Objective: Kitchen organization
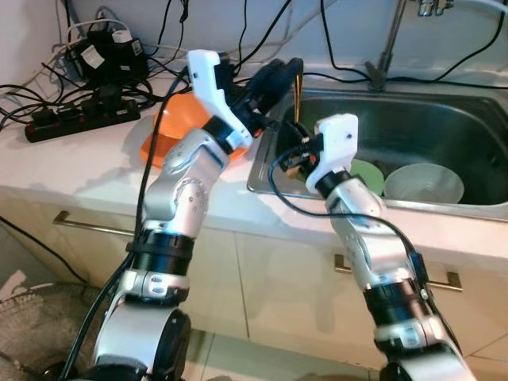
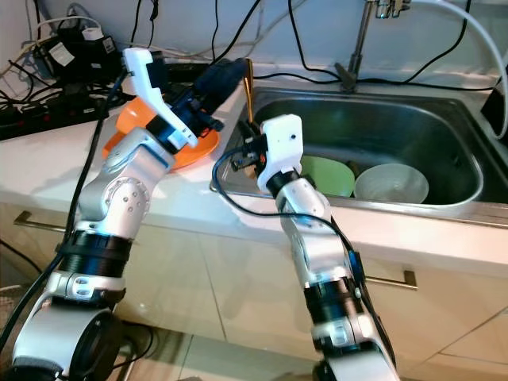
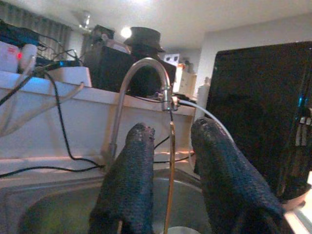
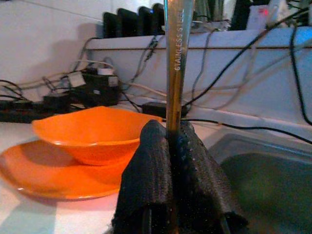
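My right gripper [image 1: 298, 155] is at the sink's left rim, shut on a thin stainless steel utensil handle [image 4: 174, 58] that stands upright from its fingers [image 4: 151, 161]. My left gripper [image 1: 278, 75] reaches in from the counter side, level with the upper part of the utensil [image 1: 297, 89]. In the left wrist view its two black fingers [image 3: 129, 175] are open, with the utensil [image 3: 170, 170] between them and touching neither. The utensil's working end is hidden. An orange bowl [image 4: 87, 129] sits on an orange plate [image 4: 53, 180] on the white counter, just left of both grippers.
The steel sink [image 1: 444, 119] holds a green bowl [image 1: 367, 176] and a white bowl [image 1: 425, 184]. The faucet [image 1: 385, 48] rises behind it. Black power strips [image 1: 79, 119] and tangled cables crowd the counter's back left. Cabinet fronts with bar handles [image 1: 95, 226] lie below.
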